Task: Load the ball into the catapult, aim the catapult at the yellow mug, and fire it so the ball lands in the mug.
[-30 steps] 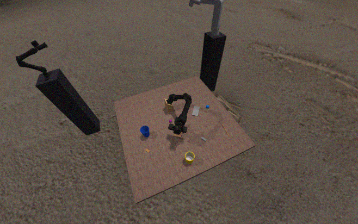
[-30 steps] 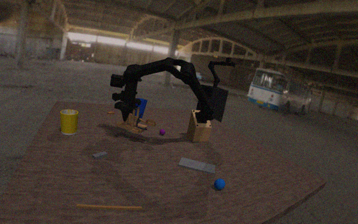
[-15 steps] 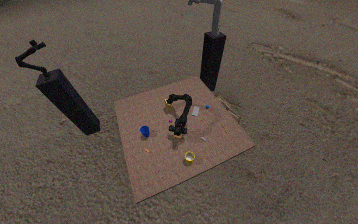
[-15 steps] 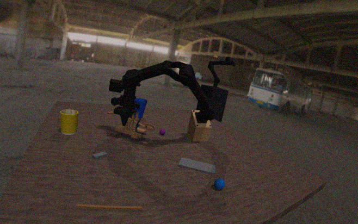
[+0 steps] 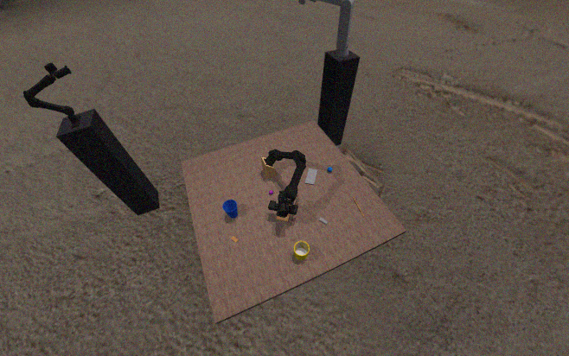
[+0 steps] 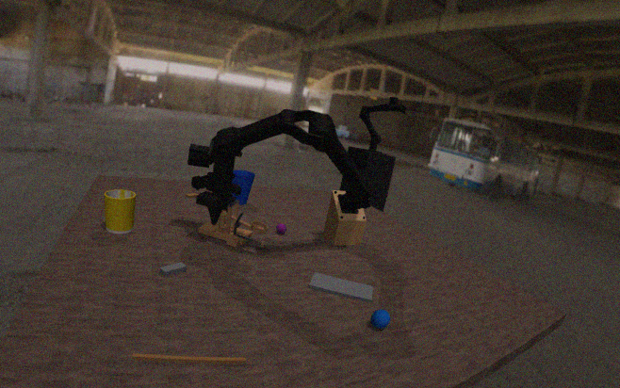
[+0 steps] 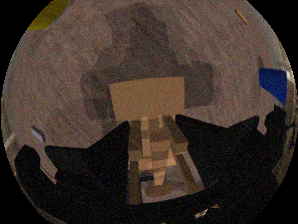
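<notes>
Top view: the gripper (image 5: 283, 212) hangs over the catapult (image 5: 283, 218), which lies on the board (image 5: 242, 294) a little up from the mug (image 5: 301, 250). The purple ball (image 5: 271, 192) sits on the board beyond the catapult, away from the mug and not in the cup. A blue ball (image 5: 329, 169) lies well off, near the board's far edge.

Exterior view: the gripper (image 6: 218, 207) reaches down onto the catapult (image 6: 226, 230); its fingers are closed on the wooden frame, holding it. The mug (image 6: 120, 210) stands well apart on the side opposite the purple ball (image 6: 281, 229), which rests just beside the catapult.

Wrist view: the catapult (image 7: 148, 119) appears as a pale wooden frame with a square end plate and slats running back between the dark fingers. The mug (image 7: 51, 11) shows as a yellow patch off to one side, not in line with the frame.

Judgement: the step is aiming. Turn the frame slowly, keeping its base flat on the board, until its long axis points at the mug; avoid nudging the purple ball away.
</notes>
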### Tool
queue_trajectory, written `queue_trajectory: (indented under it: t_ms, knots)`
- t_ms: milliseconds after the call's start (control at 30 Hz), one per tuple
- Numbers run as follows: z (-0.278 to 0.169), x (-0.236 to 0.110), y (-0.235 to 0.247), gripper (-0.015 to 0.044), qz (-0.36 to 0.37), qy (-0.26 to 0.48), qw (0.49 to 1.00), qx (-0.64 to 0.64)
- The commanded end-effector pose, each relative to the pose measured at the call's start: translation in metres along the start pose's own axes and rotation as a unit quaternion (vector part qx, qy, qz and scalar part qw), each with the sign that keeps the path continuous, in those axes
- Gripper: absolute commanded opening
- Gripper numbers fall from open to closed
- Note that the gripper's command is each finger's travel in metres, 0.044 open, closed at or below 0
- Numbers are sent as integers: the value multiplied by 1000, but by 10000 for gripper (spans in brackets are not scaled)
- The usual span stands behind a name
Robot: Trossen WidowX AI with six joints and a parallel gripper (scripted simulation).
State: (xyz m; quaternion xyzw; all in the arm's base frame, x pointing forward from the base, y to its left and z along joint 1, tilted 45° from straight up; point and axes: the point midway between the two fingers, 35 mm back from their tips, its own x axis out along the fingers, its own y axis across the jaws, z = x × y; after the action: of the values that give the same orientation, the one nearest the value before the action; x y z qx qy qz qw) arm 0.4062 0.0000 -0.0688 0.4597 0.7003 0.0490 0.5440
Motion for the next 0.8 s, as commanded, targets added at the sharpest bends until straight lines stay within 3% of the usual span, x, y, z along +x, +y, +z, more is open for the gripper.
queue_trajectory:
  t_ms: [0,67,567,633,767]
  knots:
    - [0,-1,0,0,0,0,1000,-1]
    - [0,-1,0,0,0,0,1000,-1]
    - [1,-3,0,394,0,0,1000,-1]
    - [3,-24,1,440,-1,-1,1000,0]
    - [2,-90,-1,440,-2,-2,1000,1]
